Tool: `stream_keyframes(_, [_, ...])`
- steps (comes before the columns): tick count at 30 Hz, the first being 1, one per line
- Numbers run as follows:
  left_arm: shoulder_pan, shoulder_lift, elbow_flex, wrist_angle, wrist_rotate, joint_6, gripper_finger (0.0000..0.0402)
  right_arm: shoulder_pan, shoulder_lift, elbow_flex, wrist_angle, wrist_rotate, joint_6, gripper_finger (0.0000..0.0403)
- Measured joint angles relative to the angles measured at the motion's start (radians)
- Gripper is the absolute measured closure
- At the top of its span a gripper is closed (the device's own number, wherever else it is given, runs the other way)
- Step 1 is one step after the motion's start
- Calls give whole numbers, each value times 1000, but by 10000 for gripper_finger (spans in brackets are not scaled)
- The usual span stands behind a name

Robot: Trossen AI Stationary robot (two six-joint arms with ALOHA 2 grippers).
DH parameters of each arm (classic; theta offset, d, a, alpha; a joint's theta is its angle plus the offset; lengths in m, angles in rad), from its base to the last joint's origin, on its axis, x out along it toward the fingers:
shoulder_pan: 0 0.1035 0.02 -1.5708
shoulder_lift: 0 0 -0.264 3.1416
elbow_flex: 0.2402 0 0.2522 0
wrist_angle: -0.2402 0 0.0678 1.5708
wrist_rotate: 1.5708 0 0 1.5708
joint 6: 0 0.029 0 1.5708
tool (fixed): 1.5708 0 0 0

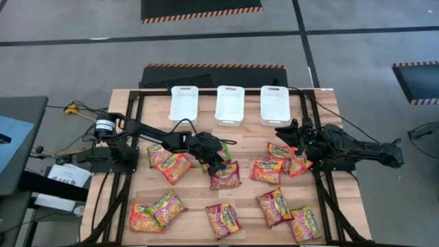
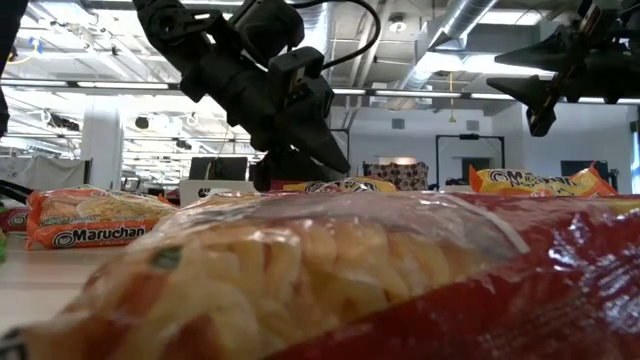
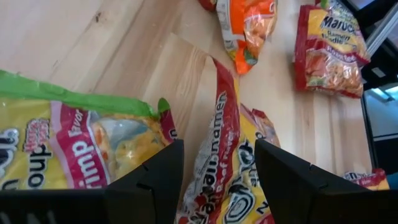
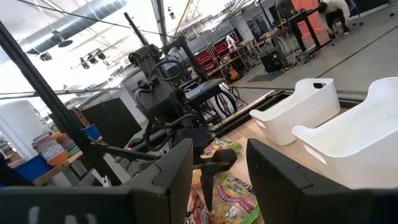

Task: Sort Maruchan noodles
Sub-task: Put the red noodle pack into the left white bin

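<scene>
Hovering over: my left gripper (image 1: 218, 165) hangs low over a red-edged Maruchan beef packet (image 1: 225, 175) near the middle of the wooden table (image 1: 195, 199), fingers spread, the packet's crinkled edge showing in the gap between them (image 3: 217, 155).
Just beside it: a green-edged shrimp packet (image 3: 81, 146) lies under my left finger (image 3: 152, 180), touching the red one.
Near row: five more packets lie along the table's near edge, among them a green-and-orange overlapping pair (image 1: 156, 210) and a red one (image 1: 223, 219).
Left cluster: an orange-edged packet (image 1: 171, 165) sits beside my left arm.
Right cluster: three or four packets (image 1: 278, 163) lie bunched by my right arm.
Right gripper (image 1: 293, 132): raised above the table just in front of the bins, fingers apart (image 4: 174, 177), nothing between them.
Far edge: three white bins (image 1: 228, 104) stand in a row, with nothing visible inside them.
</scene>
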Motion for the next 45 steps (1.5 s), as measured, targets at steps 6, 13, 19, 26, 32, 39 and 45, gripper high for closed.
stream_keyframes(6, [0, 0, 0, -8, 0, 0, 220, 0, 0, 0, 0, 0, 0, 227])
stream_keyframes(13, [-3, 37, 0, 32, 27, -14, 220, 2, 0, 0, -4, 0, 0, 227])
stream_keyframes(19, [-11, 82, 2, 77, 68, -22, 220, 2, 0, 0, -20, 0, 13, 227])
stream_keyframes(26, [-20, 116, 18, 102, 87, -39, 231, 2, 0, 0, -31, -1, 18, 227])
stream_keyframes(32, [-24, 124, 36, 98, 87, -25, 304, 2, 0, 0, -39, -1, 18, 227])
stream_keyframes(39, [-24, 124, 37, 104, 102, -19, 395, 1, 0, 0, -52, 0, 18, 227])
stream_keyframes(45, [-24, 125, 36, 220, 187, -43, 401, 1, 0, 0, -52, 0, 18, 227])
